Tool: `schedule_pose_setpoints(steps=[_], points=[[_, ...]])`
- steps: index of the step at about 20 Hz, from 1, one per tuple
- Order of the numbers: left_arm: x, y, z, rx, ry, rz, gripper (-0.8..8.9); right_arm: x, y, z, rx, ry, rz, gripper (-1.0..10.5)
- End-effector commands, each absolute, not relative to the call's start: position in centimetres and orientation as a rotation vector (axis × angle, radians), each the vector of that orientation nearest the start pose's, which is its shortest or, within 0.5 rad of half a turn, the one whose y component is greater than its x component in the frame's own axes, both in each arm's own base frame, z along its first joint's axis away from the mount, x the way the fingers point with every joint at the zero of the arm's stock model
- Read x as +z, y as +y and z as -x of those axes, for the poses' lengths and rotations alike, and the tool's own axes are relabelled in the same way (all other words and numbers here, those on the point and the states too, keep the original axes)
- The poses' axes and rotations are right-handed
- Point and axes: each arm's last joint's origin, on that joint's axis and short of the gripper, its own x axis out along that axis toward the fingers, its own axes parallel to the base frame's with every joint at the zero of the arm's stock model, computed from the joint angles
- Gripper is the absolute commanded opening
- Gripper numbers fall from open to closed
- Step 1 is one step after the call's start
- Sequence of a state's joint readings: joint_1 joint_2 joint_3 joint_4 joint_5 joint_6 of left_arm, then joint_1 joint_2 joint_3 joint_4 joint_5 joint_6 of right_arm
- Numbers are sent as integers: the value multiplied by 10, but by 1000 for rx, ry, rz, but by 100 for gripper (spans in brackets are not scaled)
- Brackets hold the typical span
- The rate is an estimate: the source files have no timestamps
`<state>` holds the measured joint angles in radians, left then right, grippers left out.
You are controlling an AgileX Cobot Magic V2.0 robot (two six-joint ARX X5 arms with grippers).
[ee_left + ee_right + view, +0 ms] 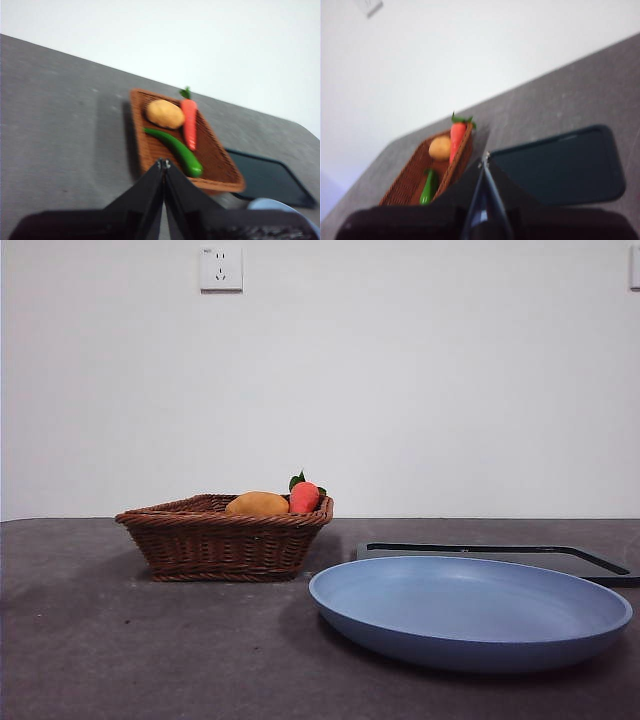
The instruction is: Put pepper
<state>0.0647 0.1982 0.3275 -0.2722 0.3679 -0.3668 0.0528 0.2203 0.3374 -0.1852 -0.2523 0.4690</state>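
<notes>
In the front view we saw a wicker basket (225, 538) at about nine o'clock from the picture's middle, standing on the dark grey table (100, 640). Over its rim showed a yellow-orange fruit (257, 504) and, touching it at three o'clock, a carrot (304, 496) with green leaves. The pepper was hidden below the rim here. A blue plate (470, 612) lay at about four o'clock from the basket, near it but apart. Behind the plate lay a flat dark tray (500, 552). A white socket (221, 268) sat on the wall at twelve o'clock. We saw no arm in this view.

In the left wrist view, the left gripper (164, 162) had its two black jaws pressed together at the tips with nothing between them. Just beyond the tips we saw the basket (220, 165), and in it the pepper (175, 150), lying flat and slantwise on the basket's floor. The fruit (165, 113) lay at eleven o'clock of the pepper, and the carrot (189, 128) lay alongside, just beside both. The tray (270, 180) was beside the basket, and a sliver of the plate (267, 204) showed near it.

In the right wrist view, the right gripper (484, 159) was likewise clenched, empty. The tray (560, 165) lay at about three o'clock of its tips. The basket (407, 182) was at eight o'clock, holding the pepper (427, 187) at its near end, the fruit (440, 148) farther in and the carrot (456, 137) along the rim. The picture was blurred.
</notes>
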Motion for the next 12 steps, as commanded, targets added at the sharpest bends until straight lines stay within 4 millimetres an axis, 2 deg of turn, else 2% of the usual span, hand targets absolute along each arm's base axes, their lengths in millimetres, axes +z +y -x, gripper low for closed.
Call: schedule_pose_setpoints(steps=[1,6,12], points=[[253,-6,-94,-335,234,358,6,267,14,-94,315,209,-380,5],[281,-9,-102,-460,361,278,6,298,15,-99,359,427,-251,5],[304,-11,-108,-557,482,209,6,325,17,-103,407,669,-126,5]])
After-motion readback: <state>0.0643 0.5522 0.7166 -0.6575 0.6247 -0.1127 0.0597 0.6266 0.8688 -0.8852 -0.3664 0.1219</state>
